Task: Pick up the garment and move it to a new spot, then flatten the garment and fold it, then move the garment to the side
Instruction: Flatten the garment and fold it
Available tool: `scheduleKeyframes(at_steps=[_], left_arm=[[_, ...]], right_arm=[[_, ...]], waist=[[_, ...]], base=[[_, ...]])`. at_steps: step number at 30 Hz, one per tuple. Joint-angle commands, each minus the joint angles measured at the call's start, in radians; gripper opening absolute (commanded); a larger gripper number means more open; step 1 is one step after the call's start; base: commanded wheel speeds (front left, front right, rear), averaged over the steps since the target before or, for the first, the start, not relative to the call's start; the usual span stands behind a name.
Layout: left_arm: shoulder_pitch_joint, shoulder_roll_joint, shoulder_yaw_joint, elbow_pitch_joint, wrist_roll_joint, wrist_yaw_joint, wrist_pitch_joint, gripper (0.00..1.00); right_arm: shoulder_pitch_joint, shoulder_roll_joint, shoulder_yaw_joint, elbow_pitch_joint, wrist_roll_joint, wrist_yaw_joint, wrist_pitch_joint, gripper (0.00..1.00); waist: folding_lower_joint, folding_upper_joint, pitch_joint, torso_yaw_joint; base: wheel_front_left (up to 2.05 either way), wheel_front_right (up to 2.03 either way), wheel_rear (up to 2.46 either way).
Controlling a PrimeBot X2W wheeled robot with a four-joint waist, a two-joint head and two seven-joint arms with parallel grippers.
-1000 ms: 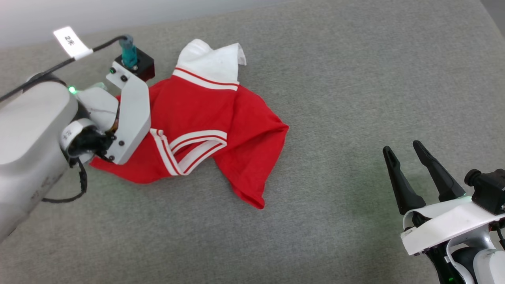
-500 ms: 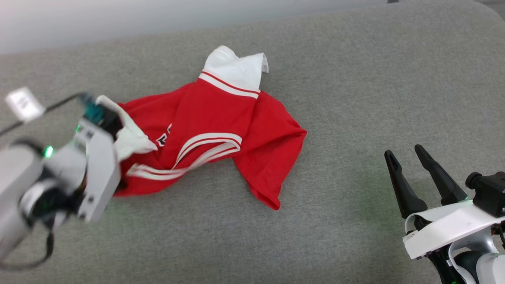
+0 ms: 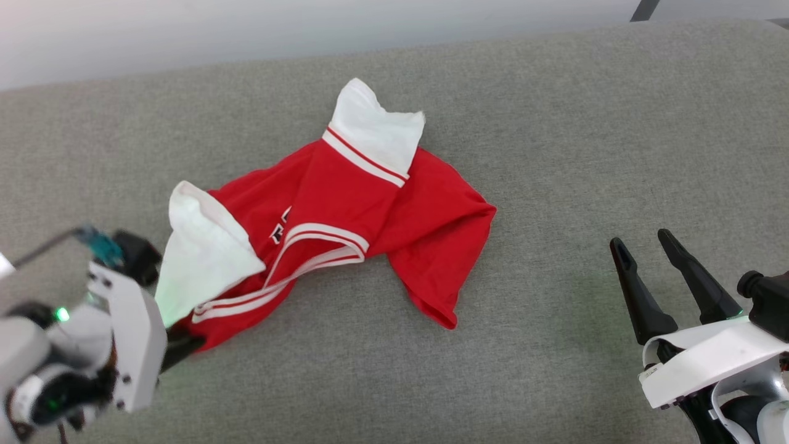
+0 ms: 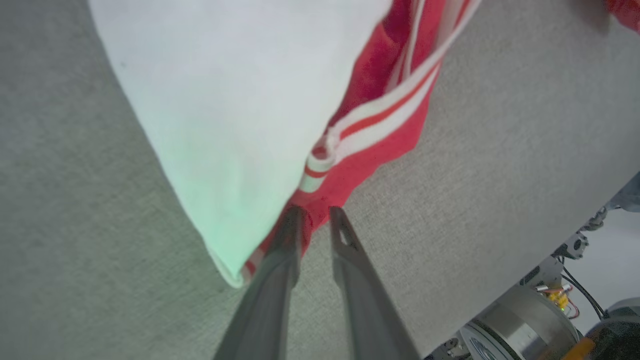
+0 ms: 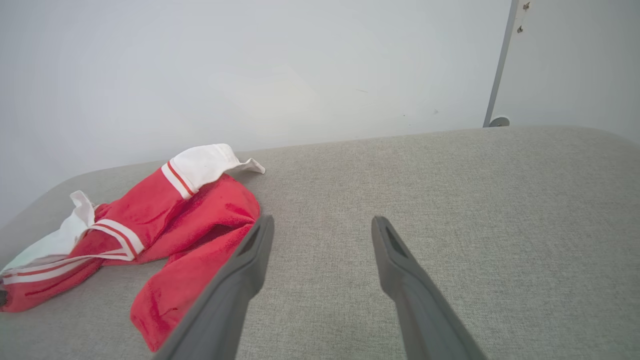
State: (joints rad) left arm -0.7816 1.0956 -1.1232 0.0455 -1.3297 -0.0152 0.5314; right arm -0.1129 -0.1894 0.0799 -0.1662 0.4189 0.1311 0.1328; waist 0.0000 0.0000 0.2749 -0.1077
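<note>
**Jersey at the tool's tips, folding yet to begin.** The garment (image 3: 345, 216) lies crumpled left of centre in the head view on a grey cloth-covered worktop (image 3: 555, 154). One white sleeve (image 3: 376, 132) points toward the upper middle of the frame and the other (image 3: 200, 259) is draped at lower left. There the left tool (image 4: 315, 214) has its two dark fingers only narrowly apart, with the red striped hem at their tips. Whether they actually pinch the cloth cannot be told. The right tool (image 3: 641, 240) sits at lower right, spread wide and empty, well apart from the shirt.

This looks like the first step, picking up and shifting the garment, with flattening and folding not yet done. The next move seems to call for a sure hold on that hem. The right tool would then need to cross over and take an opposite edge, so the bunched body and twisted trim can be drawn out flat.
</note>
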Motion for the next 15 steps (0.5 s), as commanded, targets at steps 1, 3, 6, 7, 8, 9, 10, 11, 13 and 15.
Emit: scheduleKeyframes(at_steps=[1,3,6,7,8,9,10,11,13,15], left_arm=[[-0.026,0.009,0.018,-0.022,-0.003,0.007,-0.007,1.00],[-0.054,0.015,0.047,-0.057,-0.016,0.009,-0.016,1.00],[-0.103,0.010,0.077,-0.079,-0.001,0.026,-0.010,1.00],[-0.119,-0.001,0.079,-0.075,0.009,0.034,-0.003,1.00],[-0.130,-0.012,0.071,-0.069,0.025,0.037,0.010,1.00],[-0.139,-0.026,0.059,-0.058,0.037,0.037,0.029,1.00],[-0.147,-0.040,0.051,-0.045,0.043,0.034,0.045,1.00],[-0.147,-0.040,0.051,-0.045,0.043,0.034,0.045,1.00],[-0.163,-0.064,0.040,-0.014,0.053,0.032,0.073,1.00],[-0.170,-0.089,0.023,0.019,0.061,0.025,0.097,1.00]], right_arm=[[0.001,-0.002,-0.001,-0.006,-0.007,-0.001,0.003,1.00],[0.002,-0.002,-0.002,-0.009,-0.008,-0.001,0.005,1.00],[0.004,0.000,0.003,-0.012,-0.008,-0.001,0.005,1.00],[0.002,0.001,0.007,-0.011,-0.007,-0.001,0.005,1.00],[-0.001,0.001,0.010,-0.010,-0.005,-0.001,0.005,1.00],[-0.004,0.002,0.012,-0.009,-0.004,-0.001,0.004,1.00],[-0.007,0.002,0.013,-0.008,-0.003,-0.001,0.002,1.00],[-0.007,0.002,0.013,-0.008,-0.003,-0.001,0.002,1.00],[-0.008,0.001,0.014,-0.005,0.000,-0.001,-0.001,1.00],[-0.008,0.000,0.012,-0.004,0.000,-0.001,-0.002,1.00]], waist=[[0.0000,0.0000,-0.002,0.003],[0.0000,0.0000,-0.001,0.005],[0.0000,0.0000,0.003,0.004],[0.0000,0.0000,0.004,0.002],[0.0000,0.0000,0.006,0.000],[0.0000,0.0000,0.007,-0.003],[0.0000,0.0000,0.009,-0.006],[0.0000,0.0000,0.009,-0.006],[0.0000,0.0000,0.010,-0.011],[0.0000,0.0000,0.012,-0.017]], base=[[0.00,0.00,0.00],[0.00,0.00,0.00],[0.00,0.00,0.00],[0.00,0.00,0.00],[0.00,0.00,0.00],[0.00,0.00,0.00],[0.00,0.00,0.00],[0.00,0.00,0.00],[0.00,0.00,0.00],[0.00,0.00,0.00]])
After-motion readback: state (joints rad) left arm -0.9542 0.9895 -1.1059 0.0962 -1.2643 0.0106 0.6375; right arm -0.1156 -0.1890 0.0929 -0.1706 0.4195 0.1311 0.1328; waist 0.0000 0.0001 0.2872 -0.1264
